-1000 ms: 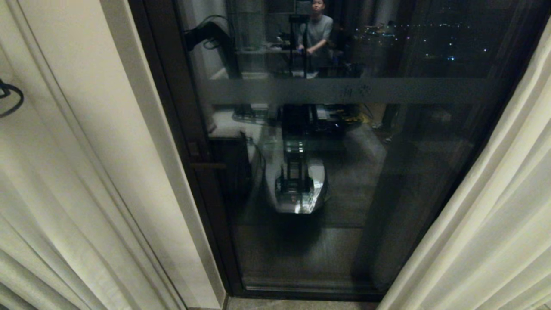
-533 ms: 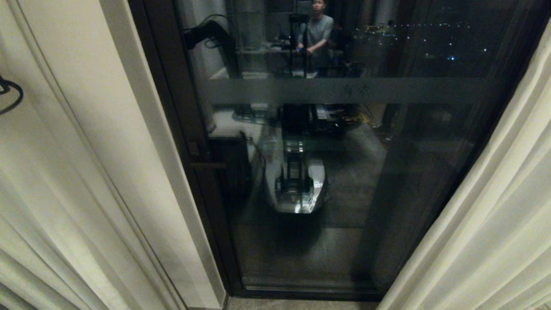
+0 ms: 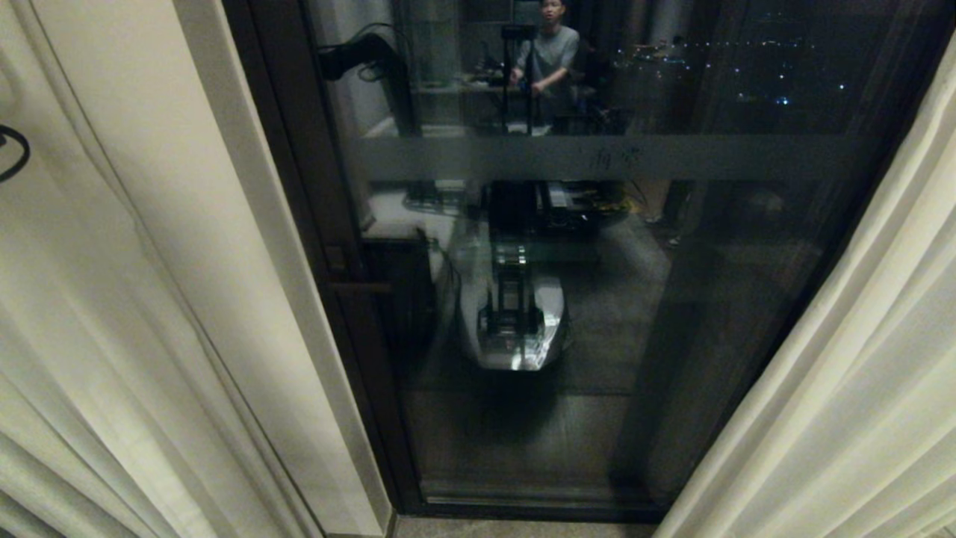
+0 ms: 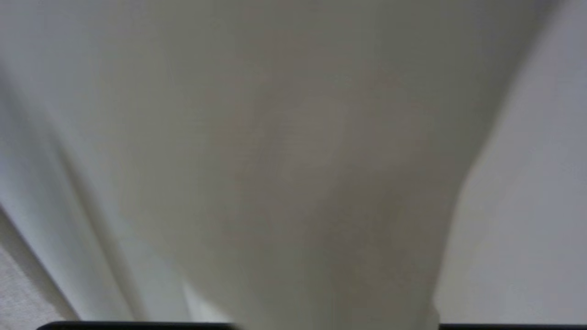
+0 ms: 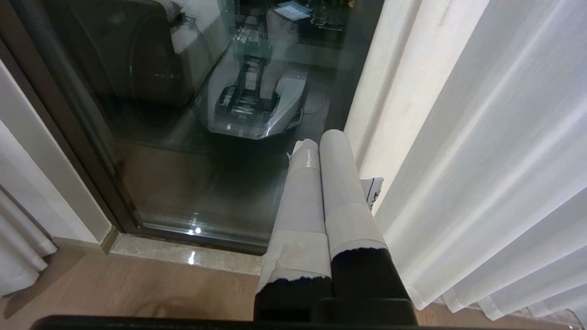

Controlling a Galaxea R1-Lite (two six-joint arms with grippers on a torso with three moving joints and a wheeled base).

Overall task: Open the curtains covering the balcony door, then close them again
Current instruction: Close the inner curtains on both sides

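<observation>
The balcony door stands uncovered in the middle of the scene, its dark frame and frosted band in plain sight, so the opening half of the task looks done and the closing half is what remains. The curtains hang drawn back on either side of the door: the left curtain is gathered in folds beyond the cream wall strip that borders the door frame, and the right curtain falls in pleats just beside the door's other edge. The left gripper is outside the head view; its wrist camera sees nothing but cream cloth pressed close in front of the lens, which fits a pincer closed tight on a fold of the left curtain, though the fingers themselves are hidden and I judge the hold from the cloth filling the view. That grip makes sense as the start of pulling the panel across the door. The right gripper hangs low in front of the door's bottom corner, its two taped fingers pressed together with nothing between them, just beside the right curtain but not gripping it; it seems parked there out of the way. The glass reflects the robot's own base and a person standing farther back in the room.
</observation>
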